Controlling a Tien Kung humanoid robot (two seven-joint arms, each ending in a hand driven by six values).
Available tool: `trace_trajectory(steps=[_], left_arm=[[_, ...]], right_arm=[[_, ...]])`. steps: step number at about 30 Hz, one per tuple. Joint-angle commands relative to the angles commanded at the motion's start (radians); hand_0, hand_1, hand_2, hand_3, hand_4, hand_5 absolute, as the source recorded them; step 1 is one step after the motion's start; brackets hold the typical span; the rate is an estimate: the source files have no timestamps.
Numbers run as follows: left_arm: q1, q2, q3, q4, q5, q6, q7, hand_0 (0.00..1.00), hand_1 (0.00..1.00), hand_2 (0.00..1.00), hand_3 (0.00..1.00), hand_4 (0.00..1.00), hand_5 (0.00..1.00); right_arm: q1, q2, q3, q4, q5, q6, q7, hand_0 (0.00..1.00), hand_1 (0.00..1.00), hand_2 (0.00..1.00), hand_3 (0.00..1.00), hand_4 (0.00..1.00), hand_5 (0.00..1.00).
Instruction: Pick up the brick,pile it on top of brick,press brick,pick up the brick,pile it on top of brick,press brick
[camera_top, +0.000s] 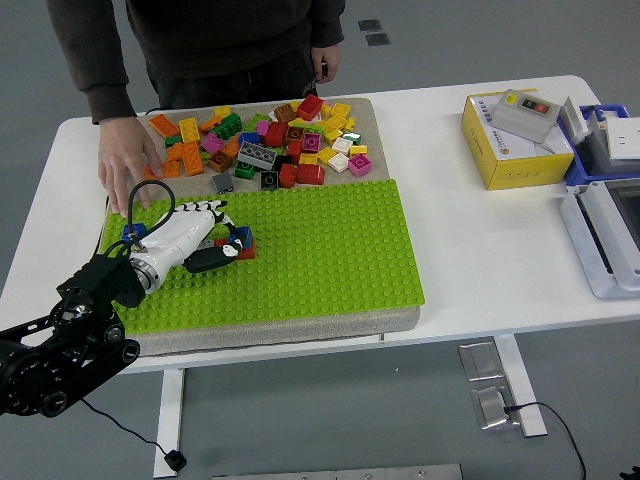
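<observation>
My left hand (228, 246) reaches over the left part of the green baseplate (320, 250). Its thumb and forefinger are closed on a small blue and red brick stack (243, 242) that sits on the plate. The other fingers (205, 210) stick out towards the far side. A second blue brick (130, 232) peeks out at the hand's left side. Loose bricks of many colours (290, 135) lie in a pile on the grey mat behind the plate. My right arm is out of view.
A person stands at the far side, one hand (128, 170) resting flat by the orange bricks (180, 150), close to my left hand. A yellow box (510, 150) with a grey switch box, and blue and grey cases (605, 235), stand at the right.
</observation>
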Motion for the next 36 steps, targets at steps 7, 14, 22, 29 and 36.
trace_trajectory(steps=[7, 14, 22, 29, 36], left_arm=[[0.001, 0.002, -0.003, -0.009, 0.004, 0.001, 0.0, 0.998, 0.998, 0.998, 0.627, 0.565, 0.932], [0.001, 0.002, -0.004, -0.012, 0.005, 0.001, 0.0, 0.998, 0.998, 0.998, 0.627, 0.565, 0.929], [0.003, 0.003, -0.006, -0.017, 0.012, -0.001, 0.007, 0.998, 0.998, 0.998, 0.629, 0.562, 0.922], [0.009, 0.007, -0.013, -0.03, 0.02, -0.001, 0.011, 0.998, 0.998, 0.998, 0.629, 0.562, 0.92], [0.012, 0.01, -0.017, -0.039, 0.022, 0.002, 0.01, 0.998, 0.998, 0.998, 0.629, 0.562, 0.918]], right_arm=[[0.001, 0.0, 0.005, 0.0, -0.005, 0.0, -0.001, 0.599, 0.523, 0.517, 0.682, 0.127, 0.915], [0.001, 0.0, 0.004, -0.001, -0.003, 0.001, -0.001, 0.597, 0.521, 0.517, 0.682, 0.129, 0.916], [0.001, 0.0, 0.003, -0.001, -0.001, 0.001, 0.001, 0.598, 0.52, 0.517, 0.683, 0.128, 0.914], [0.0, -0.001, 0.003, -0.001, -0.001, 0.001, 0.001, 0.597, 0.521, 0.517, 0.682, 0.13, 0.914], [0.0, 0.0, 0.001, -0.002, 0.003, 0.002, 0.002, 0.597, 0.52, 0.517, 0.683, 0.131, 0.914]])
